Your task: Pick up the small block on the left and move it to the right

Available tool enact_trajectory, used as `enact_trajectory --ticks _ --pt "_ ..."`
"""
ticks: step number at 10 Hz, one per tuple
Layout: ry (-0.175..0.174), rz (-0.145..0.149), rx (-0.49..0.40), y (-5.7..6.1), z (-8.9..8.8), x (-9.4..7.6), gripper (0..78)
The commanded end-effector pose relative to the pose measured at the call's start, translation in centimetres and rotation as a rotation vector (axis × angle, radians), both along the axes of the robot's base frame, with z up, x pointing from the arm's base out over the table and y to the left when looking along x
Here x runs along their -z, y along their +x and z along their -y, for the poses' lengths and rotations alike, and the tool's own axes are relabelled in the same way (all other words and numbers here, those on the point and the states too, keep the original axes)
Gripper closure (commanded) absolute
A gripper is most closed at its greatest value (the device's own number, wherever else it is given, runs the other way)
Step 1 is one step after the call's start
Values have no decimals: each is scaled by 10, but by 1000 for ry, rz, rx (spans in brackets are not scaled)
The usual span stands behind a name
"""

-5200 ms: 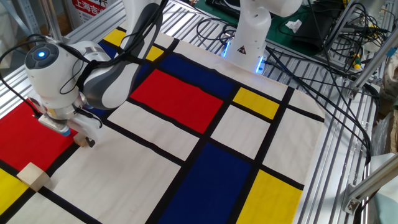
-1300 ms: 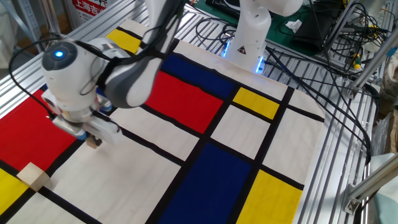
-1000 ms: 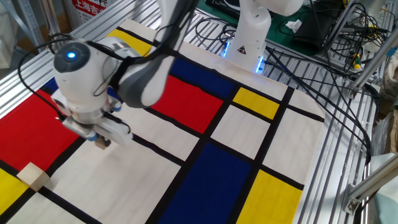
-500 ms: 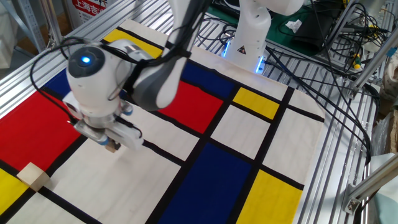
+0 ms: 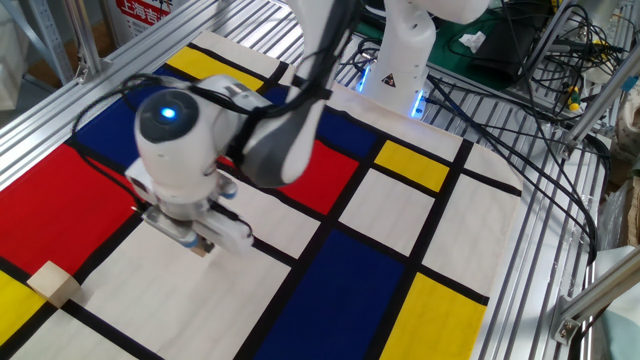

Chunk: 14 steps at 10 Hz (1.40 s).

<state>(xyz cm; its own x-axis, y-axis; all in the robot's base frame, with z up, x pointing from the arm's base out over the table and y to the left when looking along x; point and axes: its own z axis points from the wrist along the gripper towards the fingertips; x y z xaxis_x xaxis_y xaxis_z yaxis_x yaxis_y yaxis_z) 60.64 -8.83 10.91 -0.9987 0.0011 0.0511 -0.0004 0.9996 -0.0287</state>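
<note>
One small block in closed gripper

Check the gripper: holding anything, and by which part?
The gripper holds the small block between its fingers, above the cloth; which faces are pinched is hidden.

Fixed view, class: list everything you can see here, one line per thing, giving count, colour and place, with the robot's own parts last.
Small block: one, light-brown wood, held under the end effector above a white panel.
Larger wooden block: one, pale, lying at the lower left edge of the cloth.
Patterned cloth: one, with red, blue, yellow and white panels and black lines, covering the table.
Cables: several, black, upper right beyond the cloth.
Robot arm: one, white and grey with a blue light, over the left half.
End effector: one, shut on the small block.
</note>
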Motion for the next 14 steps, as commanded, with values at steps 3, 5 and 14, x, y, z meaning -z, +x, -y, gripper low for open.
enact_trajectory --ticks 3,5,14 --pt "3 3 -23 -7 -16 -4 763" --pt "5 -5 -29 -6 -16 -4 763" --pt "17 32 -235 -6 -17 -3 763"
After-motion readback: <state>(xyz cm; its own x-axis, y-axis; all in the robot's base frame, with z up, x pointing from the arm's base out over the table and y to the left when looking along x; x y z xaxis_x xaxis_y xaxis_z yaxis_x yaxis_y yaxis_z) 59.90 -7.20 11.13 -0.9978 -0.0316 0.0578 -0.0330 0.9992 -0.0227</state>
